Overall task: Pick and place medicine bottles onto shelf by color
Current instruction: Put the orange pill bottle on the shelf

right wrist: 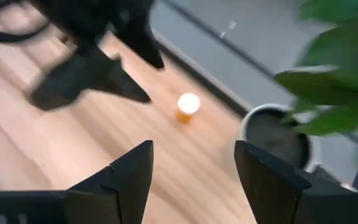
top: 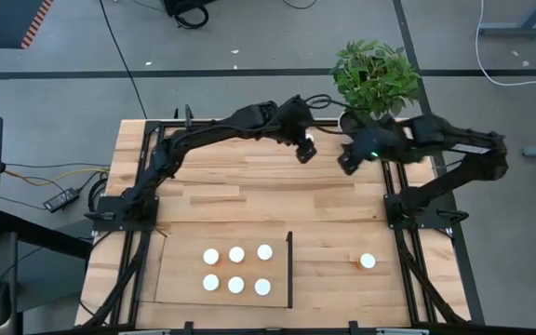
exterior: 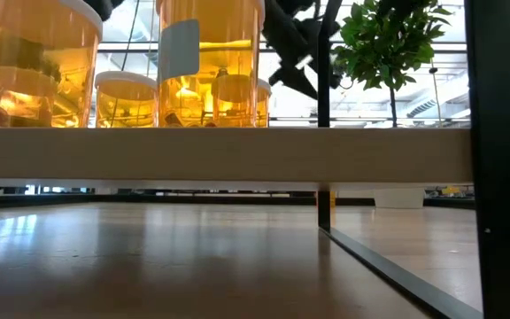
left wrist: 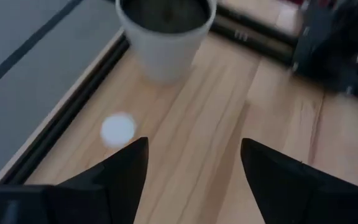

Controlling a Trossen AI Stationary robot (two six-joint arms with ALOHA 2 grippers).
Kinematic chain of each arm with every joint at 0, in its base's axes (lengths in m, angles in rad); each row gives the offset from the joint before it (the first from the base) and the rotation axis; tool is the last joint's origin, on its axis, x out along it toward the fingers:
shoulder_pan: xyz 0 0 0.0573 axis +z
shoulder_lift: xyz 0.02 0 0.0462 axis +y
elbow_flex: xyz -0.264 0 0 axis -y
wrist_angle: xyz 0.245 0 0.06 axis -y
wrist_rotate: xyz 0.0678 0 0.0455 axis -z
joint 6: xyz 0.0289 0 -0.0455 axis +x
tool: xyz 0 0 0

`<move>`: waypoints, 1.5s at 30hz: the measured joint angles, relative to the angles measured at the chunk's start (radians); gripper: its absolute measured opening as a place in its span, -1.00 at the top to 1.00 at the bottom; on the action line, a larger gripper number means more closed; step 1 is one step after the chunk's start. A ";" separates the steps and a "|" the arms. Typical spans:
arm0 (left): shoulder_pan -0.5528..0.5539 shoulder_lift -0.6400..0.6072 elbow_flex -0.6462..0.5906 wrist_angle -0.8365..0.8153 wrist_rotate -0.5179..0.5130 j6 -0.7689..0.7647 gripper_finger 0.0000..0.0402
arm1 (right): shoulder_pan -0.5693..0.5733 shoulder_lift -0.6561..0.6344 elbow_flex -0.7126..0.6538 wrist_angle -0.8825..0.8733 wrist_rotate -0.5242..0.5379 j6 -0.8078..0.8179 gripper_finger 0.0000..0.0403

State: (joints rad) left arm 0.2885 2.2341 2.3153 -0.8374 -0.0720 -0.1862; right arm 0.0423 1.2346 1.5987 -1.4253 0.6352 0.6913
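Several orange medicine bottles with white caps (top: 236,268) stand in two rows on the pale-wood shelf (top: 180,274), which lies at the table's near side. One bottle (top: 368,261) stands alone on the table, right of the shelf's black strip (top: 289,270). Another bottle (right wrist: 188,106) stands by the table's far edge, near the white plant pot (left wrist: 166,37). My left gripper (left wrist: 194,146) hovers open over the far part of the table, the bottle's cap (left wrist: 118,129) just ahead of its fingers. My right gripper (right wrist: 194,146) hangs open, higher, at the far right (top: 350,160).
The potted plant (top: 375,74) stands at the far right corner, close to both grippers. The two arms come close together over the far edge. Black frame rails (top: 147,177) run along the table's sides. Bare planks lie in the table's middle (top: 268,191).
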 joint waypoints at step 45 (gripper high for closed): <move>0.015 -0.702 -0.455 -0.698 0.029 -0.167 0.01 | -0.614 0.574 -0.237 0.712 -0.608 -0.485 -0.73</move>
State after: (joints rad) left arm 0.3039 1.5317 1.8604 -1.5358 -0.0426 -0.3529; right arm -0.5720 1.8088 1.3613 -0.7129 0.0272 0.2063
